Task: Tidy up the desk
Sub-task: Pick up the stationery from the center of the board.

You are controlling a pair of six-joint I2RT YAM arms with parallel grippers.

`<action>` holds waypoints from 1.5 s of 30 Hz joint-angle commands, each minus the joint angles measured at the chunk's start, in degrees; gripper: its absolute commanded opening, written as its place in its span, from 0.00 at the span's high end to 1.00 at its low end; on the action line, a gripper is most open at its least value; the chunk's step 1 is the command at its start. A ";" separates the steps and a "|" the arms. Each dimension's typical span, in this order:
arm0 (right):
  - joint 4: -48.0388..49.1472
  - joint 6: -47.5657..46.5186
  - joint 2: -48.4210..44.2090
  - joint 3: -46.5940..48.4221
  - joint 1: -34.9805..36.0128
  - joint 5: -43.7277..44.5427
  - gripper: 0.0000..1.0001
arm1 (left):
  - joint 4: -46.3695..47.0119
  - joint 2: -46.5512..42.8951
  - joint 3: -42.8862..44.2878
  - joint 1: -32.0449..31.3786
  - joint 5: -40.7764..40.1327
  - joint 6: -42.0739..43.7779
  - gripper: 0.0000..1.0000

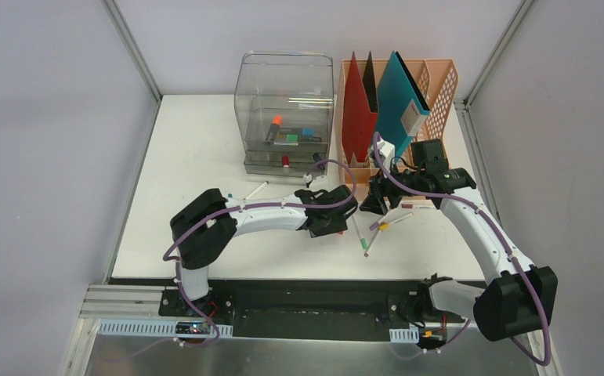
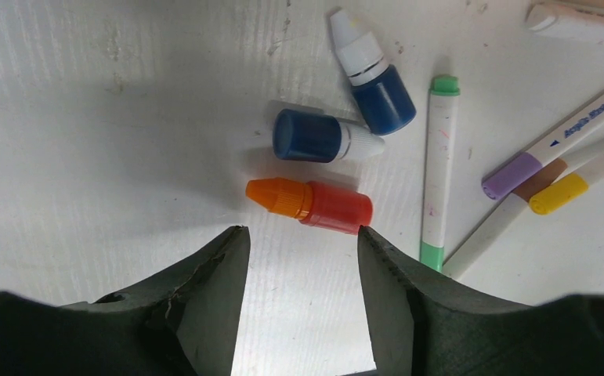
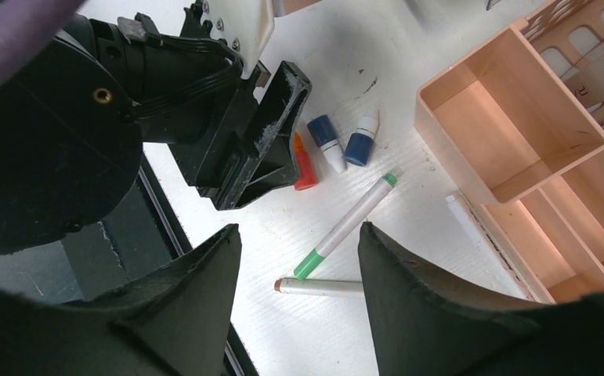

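The white desk [image 1: 197,157] carries loose stationery at its middle. My left gripper [image 1: 338,215] is open and empty; in the left wrist view [image 2: 302,231] its jaws stand just short of a red dropper bottle with an orange cap [image 2: 326,206]. Two blue bottles [image 2: 318,136] [image 2: 377,86] lie beyond it. A green-capped pen [image 2: 439,168] lies to the right, then a purple-capped marker [image 2: 549,149] and a yellow-capped one [image 2: 569,188]. My right gripper [image 1: 377,200] is open and empty, hovering [image 3: 298,227] above the green pen [image 3: 349,223] and a brown-tipped pen [image 3: 318,287].
A clear drawer box [image 1: 287,110] stands at the back centre with its lowest drawer pulled out. A peach file rack [image 1: 432,86] holds a red folder [image 1: 357,110] and a teal folder [image 1: 400,102]. A white pen [image 1: 255,190] lies behind the left arm. The grippers are close together.
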 commanded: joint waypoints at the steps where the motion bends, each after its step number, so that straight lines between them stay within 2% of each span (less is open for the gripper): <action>1: 0.68 -1.12 -2.11 1.08 -0.20 -0.77 0.41 | 1.32 0.91 2.99 -0.49 -1.31 -1.99 0.46; 13: 0.51 -1.21 -2.36 1.08 -0.21 -0.68 0.41 | -1.94 4.00 4.87 -0.13 -1.11 -5.16 0.47; 17: 0.53 -1.21 -2.37 1.08 -0.22 -0.68 0.41 | -4.42 5.54 6.63 0.32 0.01 -4.94 0.50; 21: 0.56 -1.30 -2.42 1.08 -0.22 -0.59 0.41 | -5.61 5.69 6.88 0.43 -0.03 -4.32 0.58; 28: 0.48 -1.30 -2.41 1.13 -0.22 -0.50 0.41 | -5.68 4.02 4.97 0.40 -1.37 -1.32 0.85; 35: 0.46 -1.39 -2.27 1.16 -0.13 -0.41 0.41 | -5.84 2.76 3.14 0.42 -2.60 4.25 0.92; 41: 0.44 -1.39 -2.26 1.17 -0.13 -0.33 0.41 | -5.52 -2.94 -2.00 0.46 -7.39 7.23 0.95; 45: 0.50 -1.46 -2.33 1.17 -0.14 -0.24 0.41 | 0.05 -7.56 -5.52 1.85 -6.24 12.25 0.98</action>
